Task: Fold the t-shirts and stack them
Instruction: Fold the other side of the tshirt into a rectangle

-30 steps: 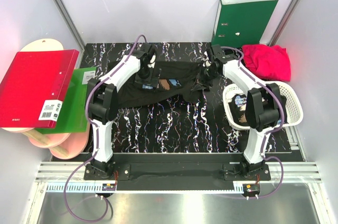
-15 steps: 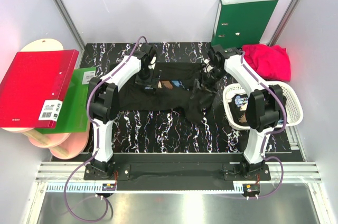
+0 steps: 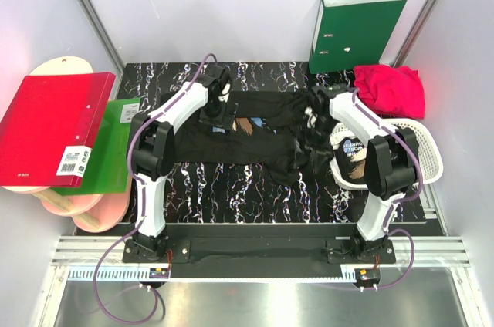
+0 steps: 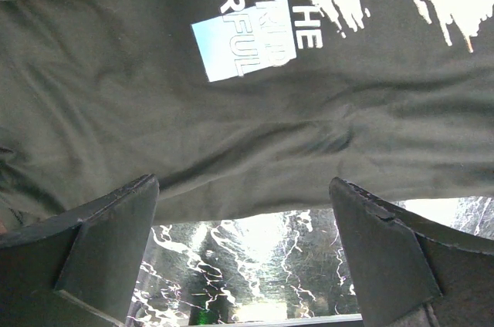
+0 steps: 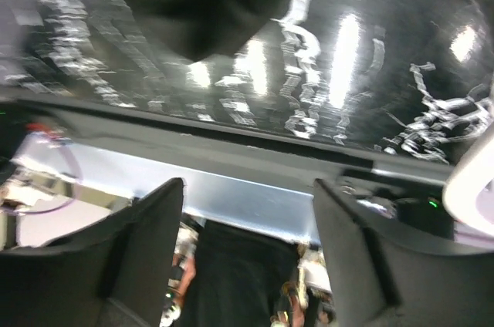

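Black white-veined tabletop [image 3: 231, 188], white walls. Tees x3: black printed tee [image 3: 262, 138] spread mid-table, 2nd black tee [image 3: 351, 159] in white basket [image 3: 421, 176] at right, crimson tee [image 3: 390, 88] in far-right corner. Binders x3: upright green binder [image 3: 356, 30] far, red binder [image 3: 50, 126] and flat green binder [image 3: 112, 150] left. Both arms reach far. L gripper [image 3: 214, 117] above print, jaws apart, empty. R gripper [image 3: 312, 123] at tee's right end, jaws apart, empty.

in the overhead view the left gripper [image 3: 217, 113] covers part of the chest print [image 3: 248, 123] on the spread black t-shirt [image 3: 258, 142]. the right gripper [image 3: 312, 120] merges with dark cloth at centre right, its fingers too small to make out. the right arm [image 3: 361, 121] hides part of the white basket [image 3: 429, 150] and its black tee [image 3: 347, 156]. the left wrist view cuts the print's lettering at the top edge. the right wrist view is smeared; a dark fold of cloth [image 5: 208, 3] runs off its top.
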Robot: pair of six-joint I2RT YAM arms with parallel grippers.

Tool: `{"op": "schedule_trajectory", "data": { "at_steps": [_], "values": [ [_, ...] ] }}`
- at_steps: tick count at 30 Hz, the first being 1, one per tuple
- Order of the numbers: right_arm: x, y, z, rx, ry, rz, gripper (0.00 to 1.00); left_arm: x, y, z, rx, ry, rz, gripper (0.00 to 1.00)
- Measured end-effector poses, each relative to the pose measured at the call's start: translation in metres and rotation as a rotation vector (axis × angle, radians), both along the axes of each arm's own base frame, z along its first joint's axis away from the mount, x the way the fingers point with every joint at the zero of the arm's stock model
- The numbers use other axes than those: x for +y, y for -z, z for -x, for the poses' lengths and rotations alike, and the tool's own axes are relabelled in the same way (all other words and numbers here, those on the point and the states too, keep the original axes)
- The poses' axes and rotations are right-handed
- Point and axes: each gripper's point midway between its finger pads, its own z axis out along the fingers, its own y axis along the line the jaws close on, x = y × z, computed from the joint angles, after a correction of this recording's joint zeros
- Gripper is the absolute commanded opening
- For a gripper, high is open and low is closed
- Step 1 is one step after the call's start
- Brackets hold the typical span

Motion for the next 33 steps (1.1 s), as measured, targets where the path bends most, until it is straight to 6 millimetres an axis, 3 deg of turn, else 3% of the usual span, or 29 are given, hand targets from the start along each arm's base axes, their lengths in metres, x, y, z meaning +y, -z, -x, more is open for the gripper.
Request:
{"op": "schedule_trajectory", "data": {
  "at_steps": [3, 6, 14, 18, 28, 33],
  "values": [
    [-0.014, 0.023, 0.017, 0.055, -0.01, 0.07, 0.62, -0.001, 0.002, 0.001, 0.004, 0.003, -0.002, 0.99],
    [-0.022, 0.039, 0.02, 0.055, -0.015, 0.112, 0.63, -0.002, 0.002, 0.001, 0.005, 0.006, -0.002, 0.99],
    [-0.021, 0.075, -0.02, -0.081, -0.019, 0.159, 0.65, -0.003, 0.002, 0.001, 0.005, 0.008, -0.003, 0.99],
    [-0.023, 0.107, -0.031, -0.069, -0.013, 0.198, 0.65, -0.002, 0.003, 0.002, 0.008, 0.008, -0.004, 0.99],
    [-0.019, 0.108, -0.037, -0.059, 0.008, 0.197, 0.66, -0.001, 0.006, 0.006, 0.021, 0.008, -0.01, 0.99],
    [-0.007, 0.105, -0.059, -0.138, 0.02, 0.143, 0.65, -0.001, 0.006, 0.006, 0.022, 0.008, -0.01, 0.99]
  ]
}}
